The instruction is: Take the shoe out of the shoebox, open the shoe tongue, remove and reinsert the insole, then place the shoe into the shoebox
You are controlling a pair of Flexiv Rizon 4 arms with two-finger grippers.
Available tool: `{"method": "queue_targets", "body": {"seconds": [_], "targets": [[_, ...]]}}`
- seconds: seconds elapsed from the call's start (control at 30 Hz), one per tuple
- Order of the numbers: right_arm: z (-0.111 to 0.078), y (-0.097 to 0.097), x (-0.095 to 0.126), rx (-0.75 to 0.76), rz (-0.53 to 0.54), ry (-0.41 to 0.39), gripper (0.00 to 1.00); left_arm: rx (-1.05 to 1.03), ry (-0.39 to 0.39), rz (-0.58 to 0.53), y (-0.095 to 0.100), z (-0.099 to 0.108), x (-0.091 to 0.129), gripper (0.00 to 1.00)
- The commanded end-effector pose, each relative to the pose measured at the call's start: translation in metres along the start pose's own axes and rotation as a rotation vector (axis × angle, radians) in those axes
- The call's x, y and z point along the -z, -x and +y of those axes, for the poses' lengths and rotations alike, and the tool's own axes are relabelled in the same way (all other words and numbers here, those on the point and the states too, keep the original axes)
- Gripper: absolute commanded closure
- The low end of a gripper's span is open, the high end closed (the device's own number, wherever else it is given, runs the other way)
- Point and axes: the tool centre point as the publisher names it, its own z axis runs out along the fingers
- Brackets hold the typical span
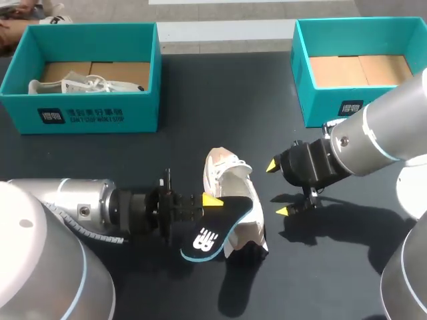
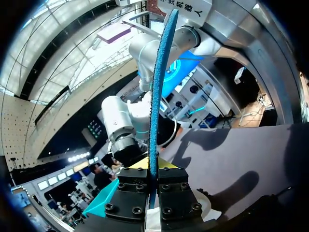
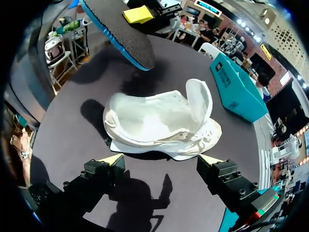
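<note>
- The left gripper [image 1: 208,201] is pinched narrow on the black, blue-edged insole [image 1: 220,230], holding it off the table [image 1: 200,100], just beside the shoe.
- The white shoe [image 1: 230,177] lies mid-table, nearer the front edge.
- The right gripper [image 1: 277,189] is spread wide just beside the shoe, fingers clear of it.
- The left shoebox [image 1: 93,110] at the far left corner holds a second shoe [image 1: 80,85].
- The right shoebox [image 1: 320,100] sits at the far right corner.

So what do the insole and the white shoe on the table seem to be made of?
Insole: likely foam with a matte finish. It has a dark grainy face and a blue edge, and looks thin and slightly curved where the left gripper holds it.
Shoe: probably a soft white textile or synthetic upper, since it looks matte, creased and slumped. The smoother white sole beneath may be rubber or foam.
</note>
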Motion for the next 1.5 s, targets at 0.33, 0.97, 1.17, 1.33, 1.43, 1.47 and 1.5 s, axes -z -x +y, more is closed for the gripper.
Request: {"method": "queue_targets", "body": {"seconds": [0.33, 0.97, 1.17, 1.33, 1.43, 1.47, 1.5], "targets": [[0.010, -0.004, -0.014, -0.007, -0.019, -0.068, 0.00, 0.009, 0.002, -0.013, -0.004, 0.012, -0.012, 1.00], [0.010, -0.004, -0.014, -0.007, -0.019, -0.068, 0.00, 0.047, -0.010, -0.019, -0.009, 0.045, -0.027, 1.00], [0.010, -0.004, -0.014, -0.007, -0.019, -0.068, 0.00, 0.058, 0.021, -0.008, -0.016, 0.064, -0.023, 1.00], [0.010, -0.004, -0.014, -0.007, -0.019, -0.068, 0.00, 0.063, 0.029, -0.005, -0.020, 0.074, -0.025, 1.00], [0.010, -0.004, -0.014, -0.007, -0.019, -0.068, 0.00, 0.064, 0.035, -0.002, -0.022, 0.078, -0.026, 1.00], [0.010, -0.004, -0.014, -0.007, -0.019, -0.068, 0.00, 0.065, 0.034, -0.002, -0.023, 0.080, -0.027, 1.00], [0.010, -0.004, -0.014, -0.007, -0.019, -0.068, 0.00, 0.067, 0.035, -0.002, -0.024, 0.082, -0.027, 1.00]]}}
